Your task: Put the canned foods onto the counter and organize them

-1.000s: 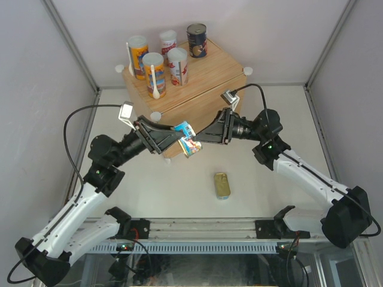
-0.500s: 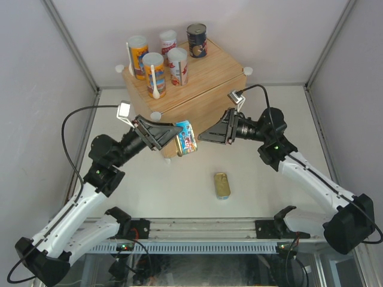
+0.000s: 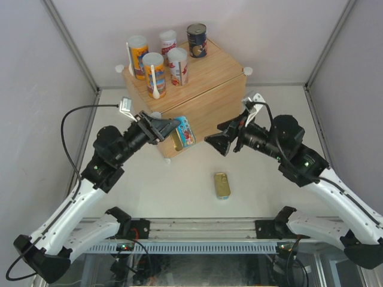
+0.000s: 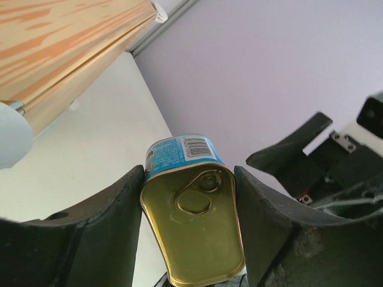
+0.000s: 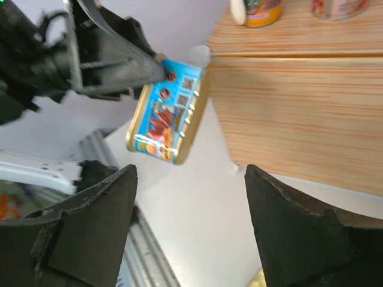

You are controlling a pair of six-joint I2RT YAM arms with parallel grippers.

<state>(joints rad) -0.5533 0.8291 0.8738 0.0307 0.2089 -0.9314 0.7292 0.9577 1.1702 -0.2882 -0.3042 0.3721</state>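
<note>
Having taken over alone since a second ago, clamps left gripper (image 3: 172,127) on tin (image 4: 194,233) by its long sides, aloft just near of counter (image 3: 203,78); leaves second tin (image 3: 222,185) on table (image 3: 173,191); shows right gripper (image 3: 215,142) backed off, spread wide, empty: handover done, placing next.

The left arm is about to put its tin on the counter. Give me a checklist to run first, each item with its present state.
1. Gold-teal tin firmly held: ok, the left tool clamps its two sides.
2. Right tool clear of the tin: ok, open and apart from it.
3. Free spot on the counter: ok, its near right part is bare; the five containers stand along its far and left sides.
4. Tin high enough to pass the counter's edge: cannot tell.
5. Second tin out of the way: ok, it lies on the table, apart from both tools.
</note>
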